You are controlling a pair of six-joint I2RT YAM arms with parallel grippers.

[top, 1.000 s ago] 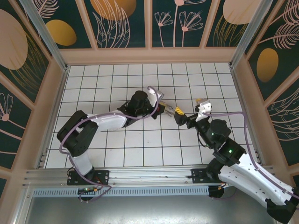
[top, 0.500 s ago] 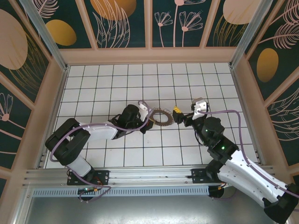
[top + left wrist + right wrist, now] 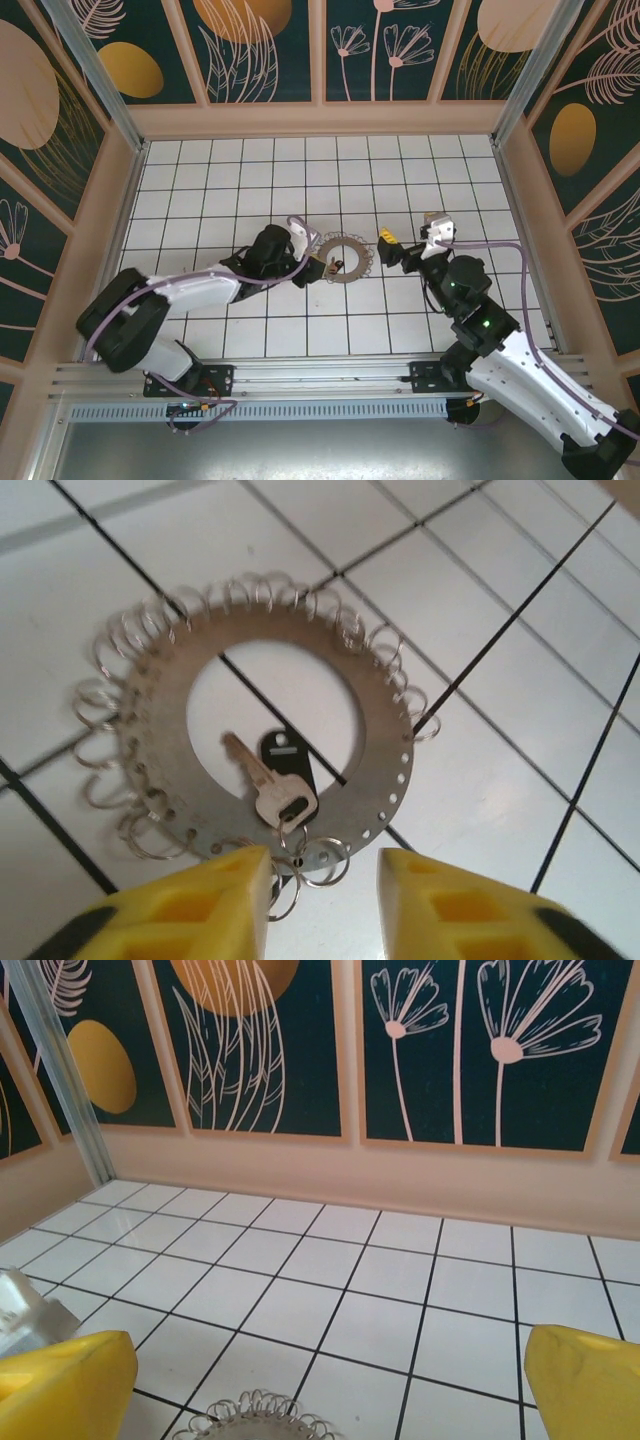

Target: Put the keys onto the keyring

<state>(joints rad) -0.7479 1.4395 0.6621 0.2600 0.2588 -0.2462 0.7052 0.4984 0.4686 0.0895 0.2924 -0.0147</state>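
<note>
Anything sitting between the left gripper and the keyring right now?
Nothing visible. In the left wrist view the left gripper has its jaws apart right at the near rim of the keyring, which lies flat on the tiled floor. The keys lie in its hole, over the near band.

The white tiled table (image 3: 200, 180) bears the flat keyring (image 3: 388, 730), the keys (image 3: 282, 792) resting within its hole.
</note>
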